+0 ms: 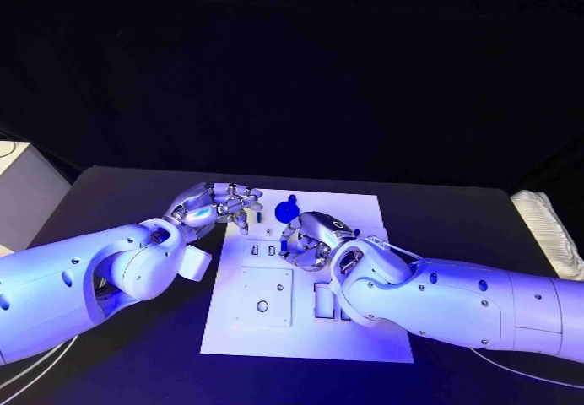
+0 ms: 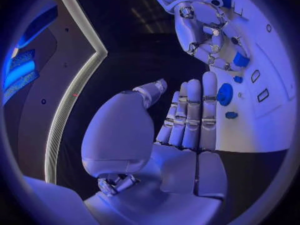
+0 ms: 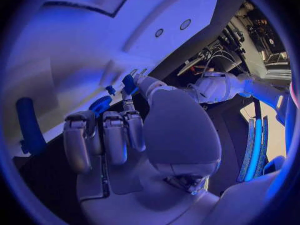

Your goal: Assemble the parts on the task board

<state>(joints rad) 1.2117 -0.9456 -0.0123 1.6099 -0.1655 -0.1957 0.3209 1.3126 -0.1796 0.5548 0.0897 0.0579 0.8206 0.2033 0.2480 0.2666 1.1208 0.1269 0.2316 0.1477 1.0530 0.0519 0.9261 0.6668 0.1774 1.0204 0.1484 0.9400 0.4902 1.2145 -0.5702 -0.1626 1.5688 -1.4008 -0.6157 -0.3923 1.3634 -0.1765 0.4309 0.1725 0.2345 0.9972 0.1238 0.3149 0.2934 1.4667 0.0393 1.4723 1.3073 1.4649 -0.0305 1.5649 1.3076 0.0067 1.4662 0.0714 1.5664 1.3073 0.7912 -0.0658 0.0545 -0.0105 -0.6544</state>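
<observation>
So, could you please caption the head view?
Both silver hands, left and right, work over the white task board by a round blue part.

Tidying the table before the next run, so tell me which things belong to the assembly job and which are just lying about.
Job: flat white task board; round blue disc part; small blue block part in the right hand.
Lying about: white ribbed pad at the table's right edge.

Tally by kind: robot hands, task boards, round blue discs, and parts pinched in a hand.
Hands: 2 (left hand, right hand)
Task board: 1
Round blue disc: 1
Small blue part pinched by the right hand: 1
Total: 5
</observation>
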